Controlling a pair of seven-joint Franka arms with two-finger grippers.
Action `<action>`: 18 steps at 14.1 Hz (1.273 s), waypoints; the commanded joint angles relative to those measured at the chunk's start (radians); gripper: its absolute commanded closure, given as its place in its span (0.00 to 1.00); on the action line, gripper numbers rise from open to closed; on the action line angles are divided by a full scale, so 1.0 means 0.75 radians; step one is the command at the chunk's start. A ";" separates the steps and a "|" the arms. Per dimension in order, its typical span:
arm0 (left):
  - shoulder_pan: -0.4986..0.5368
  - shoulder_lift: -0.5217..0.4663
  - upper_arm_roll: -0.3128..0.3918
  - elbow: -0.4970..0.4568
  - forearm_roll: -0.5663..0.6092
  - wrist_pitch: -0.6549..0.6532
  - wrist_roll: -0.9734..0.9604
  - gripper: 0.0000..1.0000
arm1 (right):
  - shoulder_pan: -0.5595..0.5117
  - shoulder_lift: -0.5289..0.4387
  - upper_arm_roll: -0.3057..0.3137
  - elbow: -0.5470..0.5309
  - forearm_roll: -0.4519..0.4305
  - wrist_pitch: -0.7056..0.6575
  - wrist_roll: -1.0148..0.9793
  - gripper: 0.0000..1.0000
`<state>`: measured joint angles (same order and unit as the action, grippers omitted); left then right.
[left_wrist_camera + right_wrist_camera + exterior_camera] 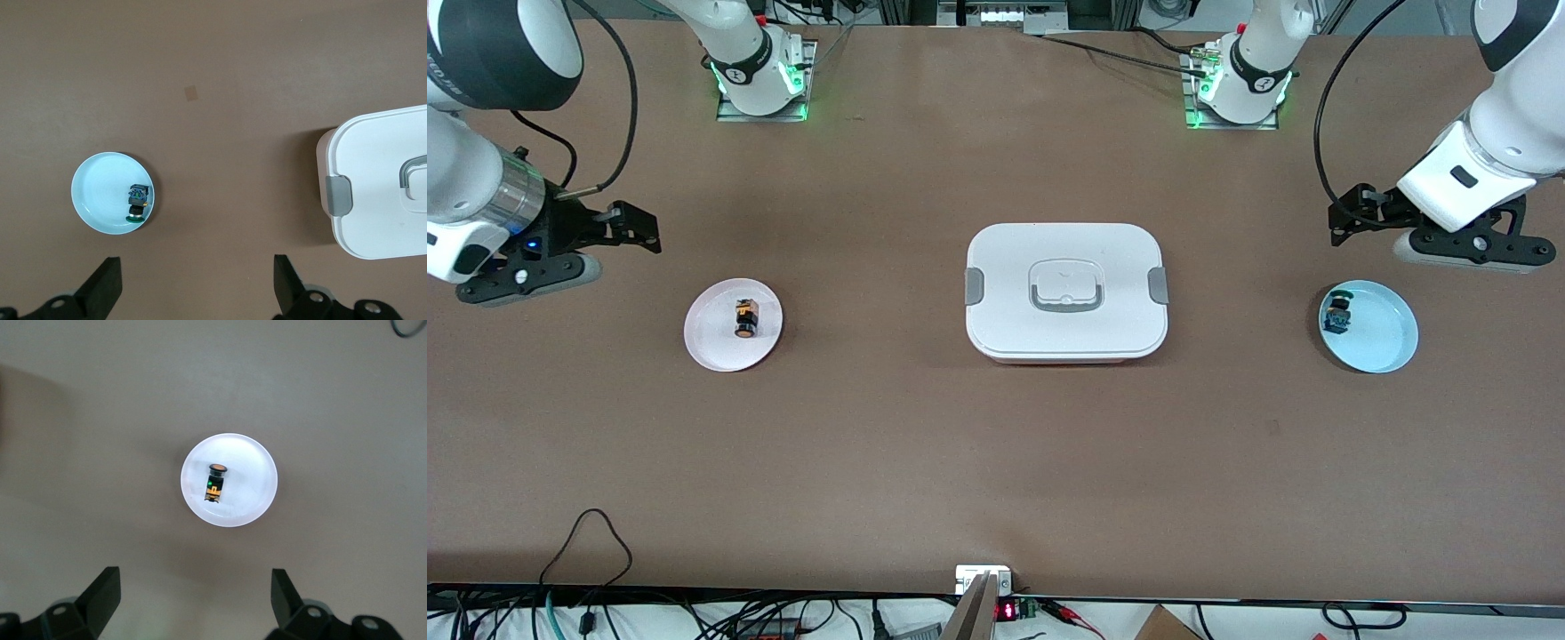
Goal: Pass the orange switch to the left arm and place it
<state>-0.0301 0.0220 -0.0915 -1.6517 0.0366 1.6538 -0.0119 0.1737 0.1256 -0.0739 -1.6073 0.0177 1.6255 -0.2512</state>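
Orange switch: lying on pink plate. Right pincer wide open, empty, is best lowered astride it; left pincer likewise open, empty.

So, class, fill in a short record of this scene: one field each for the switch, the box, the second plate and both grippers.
orange switch: lying on the pink plate, toward the right arm's end
box: lid on, mid-table
blue plate: holds the green-blue switch, toward the left arm's end
right gripper: open, empty, above the pink plate
left gripper: open, empty, beside the blue plate
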 commanded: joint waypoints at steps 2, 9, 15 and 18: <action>0.016 0.020 -0.015 0.040 -0.018 -0.031 -0.007 0.00 | 0.063 -0.010 -0.002 -0.082 -0.026 0.045 -0.347 0.00; 0.016 0.020 -0.015 0.040 -0.018 -0.031 -0.007 0.00 | -0.004 -0.004 -0.014 -0.515 -0.020 0.521 -1.061 0.00; 0.016 0.020 -0.015 0.040 -0.018 -0.031 -0.007 0.00 | 0.046 0.086 -0.012 -0.810 -0.026 0.978 -1.334 0.00; 0.016 0.022 -0.015 0.042 -0.018 -0.031 -0.007 0.00 | 0.049 0.176 -0.010 -0.816 -0.034 1.129 -1.487 0.00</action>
<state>-0.0295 0.0225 -0.0925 -1.6511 0.0366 1.6508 -0.0120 0.2088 0.2279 -0.0800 -2.2139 0.0091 2.4046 -1.2849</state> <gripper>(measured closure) 0.000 0.000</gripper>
